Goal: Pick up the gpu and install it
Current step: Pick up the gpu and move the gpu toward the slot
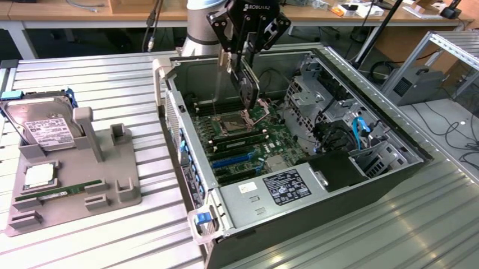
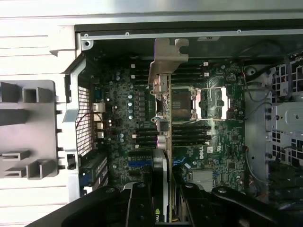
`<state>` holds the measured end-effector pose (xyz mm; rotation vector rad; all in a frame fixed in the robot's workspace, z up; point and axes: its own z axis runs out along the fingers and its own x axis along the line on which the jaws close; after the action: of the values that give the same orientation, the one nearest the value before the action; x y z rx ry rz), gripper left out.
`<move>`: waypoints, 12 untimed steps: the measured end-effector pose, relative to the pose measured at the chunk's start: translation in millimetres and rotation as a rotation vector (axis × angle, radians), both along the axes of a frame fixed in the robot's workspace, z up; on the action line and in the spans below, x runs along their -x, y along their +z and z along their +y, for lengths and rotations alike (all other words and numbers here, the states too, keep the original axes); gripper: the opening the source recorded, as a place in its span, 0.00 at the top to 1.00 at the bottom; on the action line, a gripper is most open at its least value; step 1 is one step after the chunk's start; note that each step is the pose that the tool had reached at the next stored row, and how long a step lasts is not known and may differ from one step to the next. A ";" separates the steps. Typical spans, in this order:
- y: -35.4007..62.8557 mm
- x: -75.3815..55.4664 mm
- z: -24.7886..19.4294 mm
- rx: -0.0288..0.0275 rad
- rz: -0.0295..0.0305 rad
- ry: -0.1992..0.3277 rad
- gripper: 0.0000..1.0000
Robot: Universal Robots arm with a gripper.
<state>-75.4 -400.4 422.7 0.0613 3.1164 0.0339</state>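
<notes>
My gripper (image 1: pixel 245 53) hangs over the open computer case (image 1: pixel 187 112), shut on the gpu (image 1: pixel 249 84). The card hangs on edge, its long side pointing down toward the motherboard (image 1: pixel 247 140), above the CPU socket area and clear of the board. In the wrist view the gpu (image 2: pixel 163 109) runs edge-on between my black fingers (image 2: pixel 139 203), and its silver bracket (image 2: pixel 166 59) lies toward the case wall at the top of the picture. A blue expansion slot (image 2: pixel 139 163) lies on the board beside the card's line.
On the exterior view's left a grey holder tray (image 1: pixel 112 190) carries a hard drive (image 1: pixel 46 128), a CPU (image 1: pixel 39 175) and a RAM stick (image 1: pixel 60 192). The case walls, the drive cage (image 1: pixel 314 95) and blue cables (image 1: pixel 359 129) ring the board.
</notes>
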 end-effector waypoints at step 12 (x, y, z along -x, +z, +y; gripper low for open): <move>0.0 -7.8 0.0 0.0000 0.0000 0.000 0.73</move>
<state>-67.6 -400.4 422.7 0.0614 3.1164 0.0339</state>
